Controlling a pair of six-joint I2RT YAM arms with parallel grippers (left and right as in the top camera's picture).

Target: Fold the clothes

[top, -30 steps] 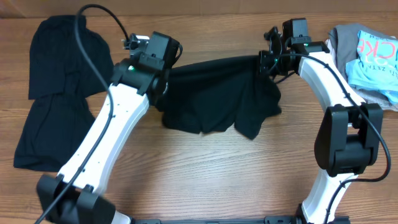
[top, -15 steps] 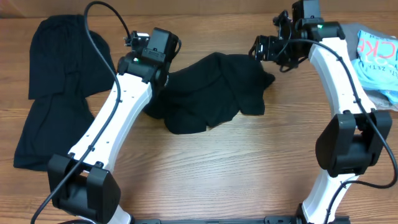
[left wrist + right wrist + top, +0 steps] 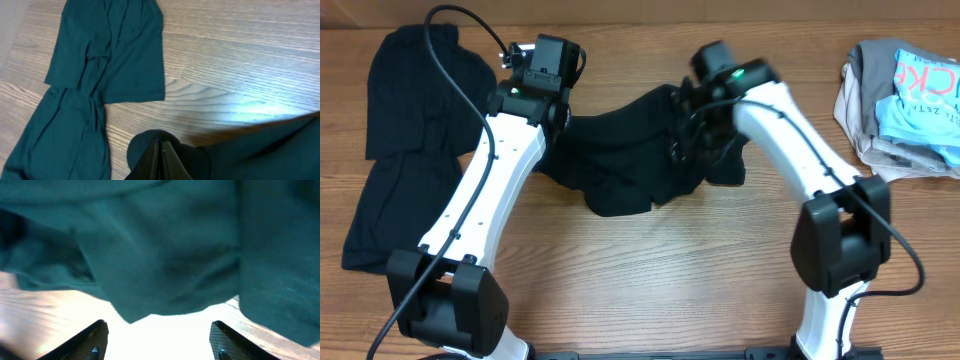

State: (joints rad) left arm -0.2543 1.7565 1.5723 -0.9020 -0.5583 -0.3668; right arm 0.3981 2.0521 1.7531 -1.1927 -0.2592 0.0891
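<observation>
Item 1: black garment [image 3: 620, 165], crumpled mid-tabletop [image 3: 660, 280] between my arms. My left tool [image 3: 159, 150]: fingers together, pinching its left edge. My right tool [image 3: 157, 342]: fingers apart, just over its right-hand folds. Item 2: more black clothes [image 3: 410, 150], spread flat, far left. Item 3: pale pile [image 3: 900, 100], far right.

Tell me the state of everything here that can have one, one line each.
Middle black garment: crumpled, one end pinched.
Left black clothes: spread flat, untouched.
Pale pile: stacked, untouched.
Left gripper: fingers shut on middle black garment.
Right gripper: fingers open, empty, over the garment.
</observation>
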